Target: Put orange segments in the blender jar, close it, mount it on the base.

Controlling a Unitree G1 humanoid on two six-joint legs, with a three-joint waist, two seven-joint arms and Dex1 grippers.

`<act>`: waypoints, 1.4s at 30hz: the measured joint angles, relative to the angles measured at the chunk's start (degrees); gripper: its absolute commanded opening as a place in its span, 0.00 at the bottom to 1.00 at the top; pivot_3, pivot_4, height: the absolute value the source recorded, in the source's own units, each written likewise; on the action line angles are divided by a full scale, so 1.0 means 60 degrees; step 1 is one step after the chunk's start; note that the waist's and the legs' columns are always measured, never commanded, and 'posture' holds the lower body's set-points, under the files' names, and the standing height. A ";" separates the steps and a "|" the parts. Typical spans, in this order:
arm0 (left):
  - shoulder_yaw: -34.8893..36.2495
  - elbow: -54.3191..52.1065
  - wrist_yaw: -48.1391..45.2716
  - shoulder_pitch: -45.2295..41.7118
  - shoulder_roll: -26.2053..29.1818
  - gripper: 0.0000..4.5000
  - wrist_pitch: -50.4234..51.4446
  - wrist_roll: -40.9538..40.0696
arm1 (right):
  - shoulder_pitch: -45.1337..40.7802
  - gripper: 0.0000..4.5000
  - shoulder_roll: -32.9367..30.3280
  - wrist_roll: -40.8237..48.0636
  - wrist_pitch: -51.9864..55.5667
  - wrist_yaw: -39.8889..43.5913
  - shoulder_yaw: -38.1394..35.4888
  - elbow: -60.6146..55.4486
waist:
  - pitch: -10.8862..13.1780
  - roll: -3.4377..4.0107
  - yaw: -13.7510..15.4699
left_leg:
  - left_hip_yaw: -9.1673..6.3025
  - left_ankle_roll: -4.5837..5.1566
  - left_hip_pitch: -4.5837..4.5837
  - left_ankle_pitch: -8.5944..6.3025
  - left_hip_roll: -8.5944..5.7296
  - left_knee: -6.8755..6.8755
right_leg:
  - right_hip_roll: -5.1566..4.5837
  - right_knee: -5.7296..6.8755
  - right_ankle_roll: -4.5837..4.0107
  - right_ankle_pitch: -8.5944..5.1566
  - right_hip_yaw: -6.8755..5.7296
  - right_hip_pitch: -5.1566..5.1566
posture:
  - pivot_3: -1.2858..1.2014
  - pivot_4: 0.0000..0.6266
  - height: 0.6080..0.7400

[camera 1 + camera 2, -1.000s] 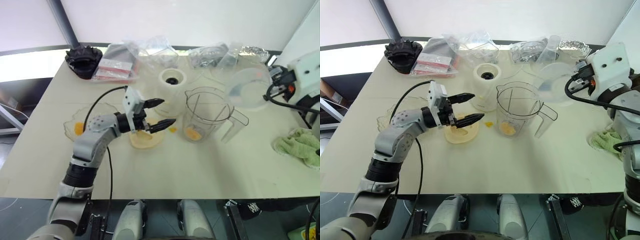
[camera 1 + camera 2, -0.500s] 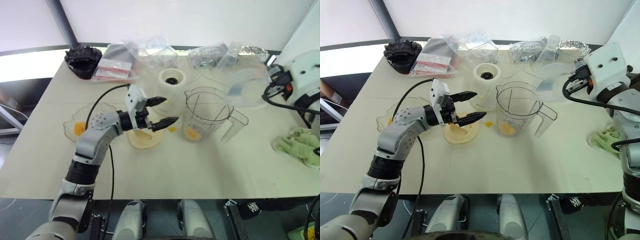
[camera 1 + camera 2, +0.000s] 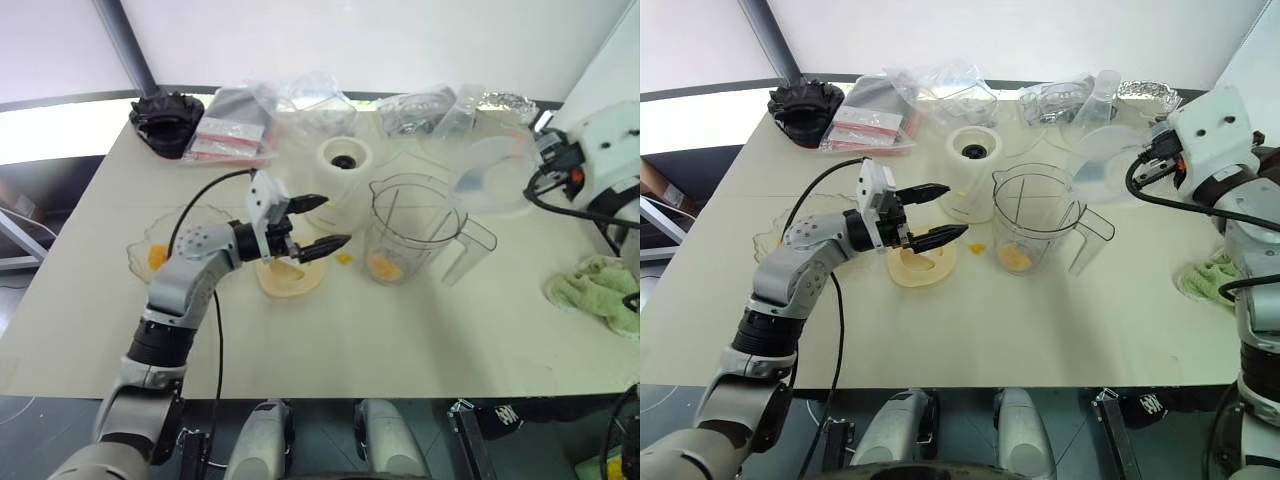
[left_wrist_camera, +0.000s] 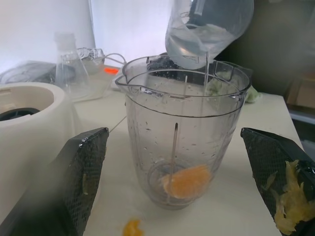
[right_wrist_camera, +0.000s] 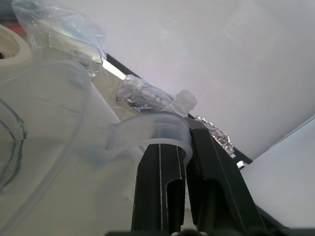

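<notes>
Left jaws (image 3: 322, 222) spread beside blender jar (image 3: 410, 232), right jaws (image 5: 183, 169) clamping clear container (image 3: 495, 176)

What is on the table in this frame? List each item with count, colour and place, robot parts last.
blender jar: 1, clear, table centre, upright, lid off.
orange segments: 1 inside the jar; 1 loose on the table between jar and lid; some in the shallow bowl.
base: 1, cream-white, behind the jar.
flat lid: 1, cream, under the left gripper.
shallow bowl: 1, clear, left of centre.
plastic bags: several, clear, far edge.
black object: 1, far left corner.
green cloth: 1, right edge.
clear container: 1, held raised at right.
left gripper: fingers open, pointing at the jar.
right gripper: fingers shut on the clear container's tab.
</notes>
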 measured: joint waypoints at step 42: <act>0.0202 -0.1256 0.0515 -0.0171 0.0661 1.00 0.1341 -0.0257 | -0.1154 0.01 0.4436 0.1496 -0.2139 -0.4375 -0.4399 0.7306 | 0.0006 0.0054 -0.0092 | 0.0053 0.0001 0.0012 0.0000 -0.0008 -0.0024 | 0.0017 0.0010 0.0008 0.0003 0.0008 -0.0006 | 0.52 0.24 1.00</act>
